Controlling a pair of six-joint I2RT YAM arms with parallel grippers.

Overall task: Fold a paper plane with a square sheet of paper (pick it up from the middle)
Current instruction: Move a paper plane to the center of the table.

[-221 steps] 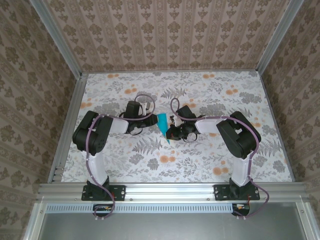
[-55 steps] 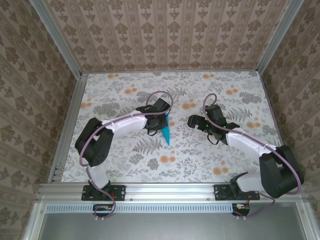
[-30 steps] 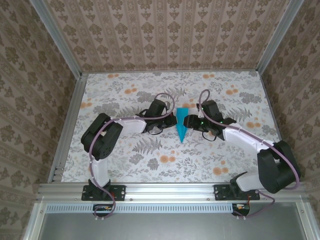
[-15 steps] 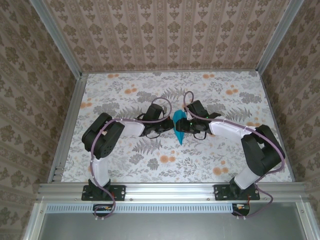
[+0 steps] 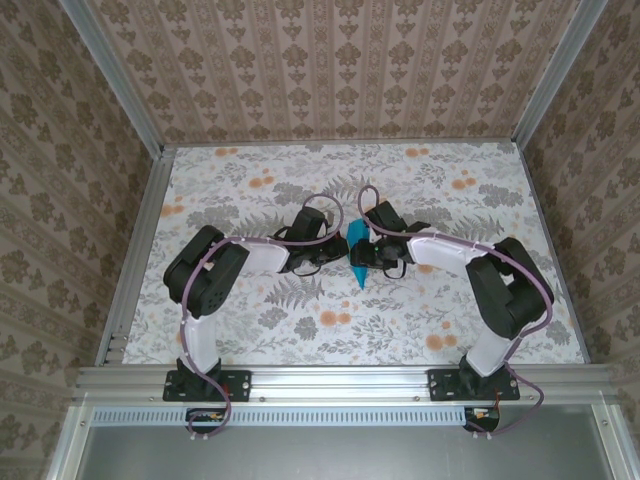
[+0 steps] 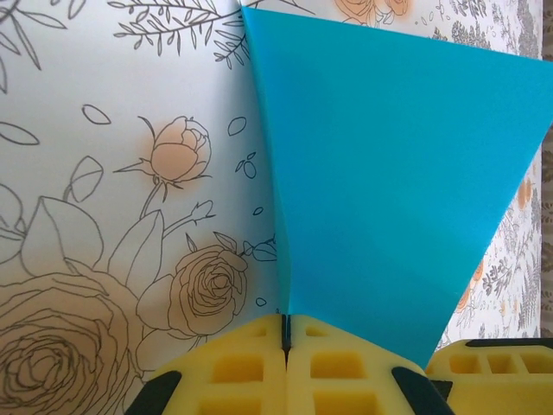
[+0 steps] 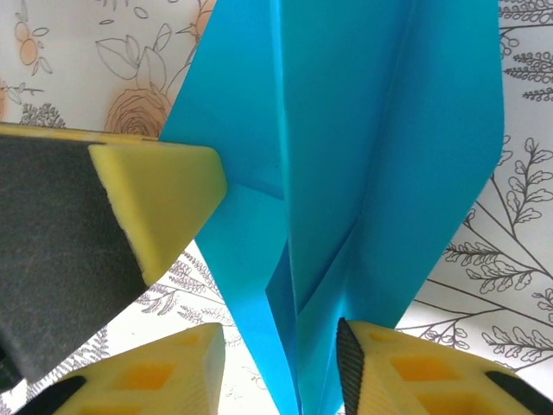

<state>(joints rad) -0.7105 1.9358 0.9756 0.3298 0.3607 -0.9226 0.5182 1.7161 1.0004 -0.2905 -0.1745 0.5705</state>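
Note:
The square sheet of paper is folded into a teal-blue pointed paper plane [image 5: 358, 252], held above the middle of the table with its tip toward the near edge. My left gripper [image 5: 341, 250] comes at it from the left and is shut on one edge. In the left wrist view the yellow pads [image 6: 242, 367] meet at the left gripper [image 6: 284, 324], with the paper plane [image 6: 389, 173] fanning out beyond. My right gripper [image 5: 371, 255] faces it from the right. In the right wrist view the right gripper [image 7: 278, 346] stands open astride the paper plane [image 7: 371, 130]. Its right pad [image 7: 406, 363] touches the paper; the left pad is apart from it.
The floral tablecloth [image 5: 260, 180] covers the table, ringed by aluminium rails [image 5: 130, 260] and patterned walls. One yellow fingertip of the left gripper [image 7: 155, 203] juts in beside the plane in the right wrist view. Both arms crowd the table's centre.
My right arm has swung left until its gripper straddles the plane, and its jaws have widened. The left gripper has closed its grip, shifting the plane slightly right.

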